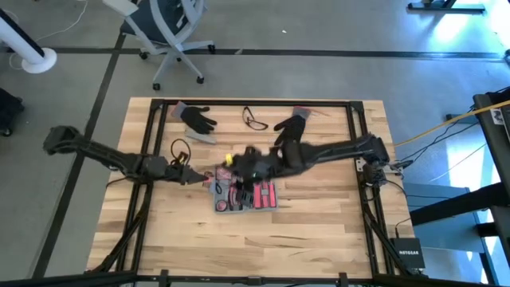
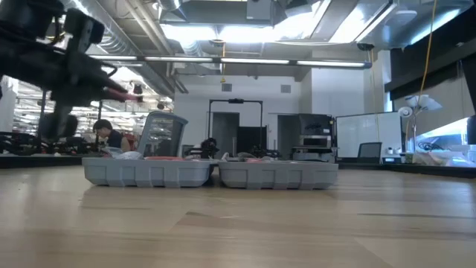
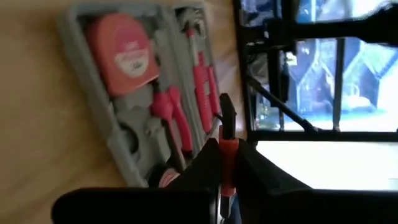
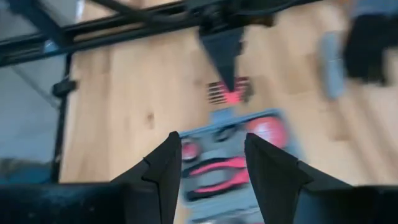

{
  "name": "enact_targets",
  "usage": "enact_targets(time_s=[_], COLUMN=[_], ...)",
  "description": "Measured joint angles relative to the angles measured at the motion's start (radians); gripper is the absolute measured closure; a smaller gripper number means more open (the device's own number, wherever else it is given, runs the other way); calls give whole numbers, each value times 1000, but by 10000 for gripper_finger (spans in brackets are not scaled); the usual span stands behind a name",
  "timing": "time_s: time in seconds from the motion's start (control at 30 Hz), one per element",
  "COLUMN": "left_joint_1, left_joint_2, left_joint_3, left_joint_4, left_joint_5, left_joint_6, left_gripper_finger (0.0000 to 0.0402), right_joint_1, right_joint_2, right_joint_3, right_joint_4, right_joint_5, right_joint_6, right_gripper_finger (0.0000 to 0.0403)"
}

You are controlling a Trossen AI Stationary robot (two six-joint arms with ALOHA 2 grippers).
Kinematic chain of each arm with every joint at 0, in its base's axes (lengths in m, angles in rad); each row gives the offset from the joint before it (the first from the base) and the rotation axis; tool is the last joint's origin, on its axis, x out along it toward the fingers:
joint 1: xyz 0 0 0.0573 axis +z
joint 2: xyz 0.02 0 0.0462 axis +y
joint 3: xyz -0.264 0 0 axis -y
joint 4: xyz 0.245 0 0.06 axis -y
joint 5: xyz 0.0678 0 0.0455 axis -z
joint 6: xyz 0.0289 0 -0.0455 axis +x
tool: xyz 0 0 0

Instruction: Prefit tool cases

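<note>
The tool case (image 1: 243, 195) lies open on the tabletop (image 1: 319, 239) near its middle, red-handled tools in its recesses. The left gripper (image 1: 194, 177), just beside the case's left end, is pinched on a thin red-and-black piece (image 3: 227, 140), perhaps a small tool. The right gripper (image 1: 239, 163) hangs over the case's far edge, fingers spread. Farther back lie black gloves (image 1: 195, 117) and glasses (image 1: 255, 120).

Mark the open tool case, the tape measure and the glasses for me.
Open blue-grey plastic tool case (image 2: 149, 175), low view, front wall.
Round red tape measure (image 3: 121, 53), left wrist view, face.
Dark-framed glasses (image 1: 255, 120), high view, frame.
</note>
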Motion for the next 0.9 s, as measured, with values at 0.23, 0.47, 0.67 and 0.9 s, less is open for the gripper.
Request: enact_targets(time_s=[0.23, 0.47, 0.67, 0.9], left_joint_1=[-296, -469, -470, -445], left_joint_2=[120, 147, 226, 338], left_joint_3=[9, 12, 18, 33], left_joint_4=[-59, -374, -364, -331], left_joint_5=[-218, -367, -291, -143], left_joint_6=[-208, -546, -545, -664], left_gripper_finger=[387, 387, 387, 387], right_joint_1=[38, 46, 16, -3], right_joint_2=[1, 0, 97, 224], right_joint_3=[-200, -273, -320, -307], right_joint_4=[291, 488, 693, 826], right_joint_5=[-109, -119, -109, -130], right_joint_6=[57, 162, 426, 717], right_gripper_finger=[237, 237, 311, 395])
